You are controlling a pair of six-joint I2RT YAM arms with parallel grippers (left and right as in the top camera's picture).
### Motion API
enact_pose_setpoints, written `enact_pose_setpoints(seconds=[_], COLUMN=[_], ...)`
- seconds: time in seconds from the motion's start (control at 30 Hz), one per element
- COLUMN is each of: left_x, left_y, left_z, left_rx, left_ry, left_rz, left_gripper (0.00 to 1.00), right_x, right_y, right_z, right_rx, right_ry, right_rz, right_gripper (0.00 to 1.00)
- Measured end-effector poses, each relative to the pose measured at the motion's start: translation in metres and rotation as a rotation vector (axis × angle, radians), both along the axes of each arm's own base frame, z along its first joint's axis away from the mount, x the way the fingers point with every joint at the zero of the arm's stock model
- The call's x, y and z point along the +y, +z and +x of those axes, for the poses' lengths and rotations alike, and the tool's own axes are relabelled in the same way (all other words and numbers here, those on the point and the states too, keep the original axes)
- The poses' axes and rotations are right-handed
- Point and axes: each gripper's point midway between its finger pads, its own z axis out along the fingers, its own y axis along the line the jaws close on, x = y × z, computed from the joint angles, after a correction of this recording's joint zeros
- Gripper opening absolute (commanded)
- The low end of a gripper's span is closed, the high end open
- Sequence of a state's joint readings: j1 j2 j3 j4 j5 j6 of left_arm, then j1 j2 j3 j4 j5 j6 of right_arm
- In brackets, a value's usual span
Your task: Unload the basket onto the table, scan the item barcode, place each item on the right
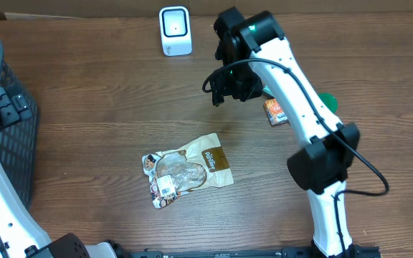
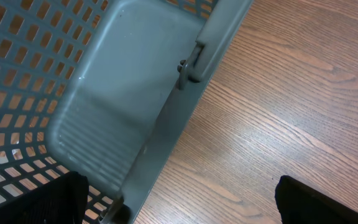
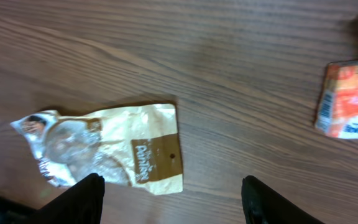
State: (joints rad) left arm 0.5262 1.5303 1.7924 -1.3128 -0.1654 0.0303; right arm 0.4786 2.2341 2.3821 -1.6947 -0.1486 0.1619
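On the brown wood-grain table (image 1: 99,100) lie one flat cream-and-brown snack pouch with a clear window (image 1: 188,170), one small orange packet (image 1: 276,111) and one green item (image 1: 328,102) mostly hidden behind the right arm. One white box-shaped scanner (image 1: 175,30) stands at the far edge, and one dark grey perforated plastic basket (image 1: 9,136) sits at the left edge. The right gripper (image 3: 171,186) hangs above the table between scanner and pouch with its fingers spread apart, holding and touching nothing. The left gripper (image 2: 179,196) is spread fully wide over the basket's rim, also empty. The pouch lies flat near the table's middle, well apart from the scanner. Its long axis runs roughly left to right with a slight tilt, the brown header end toward the right arm, and a small white label (image 1: 165,188) sits at its near-left end.
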Motion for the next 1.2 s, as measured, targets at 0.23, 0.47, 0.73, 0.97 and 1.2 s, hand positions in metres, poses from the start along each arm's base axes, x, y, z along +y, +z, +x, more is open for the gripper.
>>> enact_pose_setpoints(seconds=[0.23,0.47,0.73,0.97,1.2], left_x=[0.000,0.003,0.008,0.010,-0.040], left_y=[0.000,0.001,0.002,0.009,0.008], left_z=[0.000,-0.001,-0.005,0.008,0.039], left_rx=[0.000,0.018,0.055,-0.012,-0.199], left_ry=[0.000,-0.016,-0.038,-0.046,-0.144], left_rz=[0.000,0.026,0.069,0.076,-0.214], left_gripper=[0.99,1.00,0.99,1.00,1.00], right_x=[-0.017,-0.051,-0.082,-0.102,-0.121], right_y=[0.093,0.152,0.162,0.184,0.220], right_z=[-0.019,-0.033,-0.025,-0.034,-0.057], right_rx=[-0.221,-0.373,-0.406,-0.468,-0.570], right_ry=[-0.001,-0.062,-0.146,-0.191,-0.226], right_rz=[0.079,0.122,0.112,0.132,0.166], right_gripper=[0.75,0.76,0.81,0.90,0.98])
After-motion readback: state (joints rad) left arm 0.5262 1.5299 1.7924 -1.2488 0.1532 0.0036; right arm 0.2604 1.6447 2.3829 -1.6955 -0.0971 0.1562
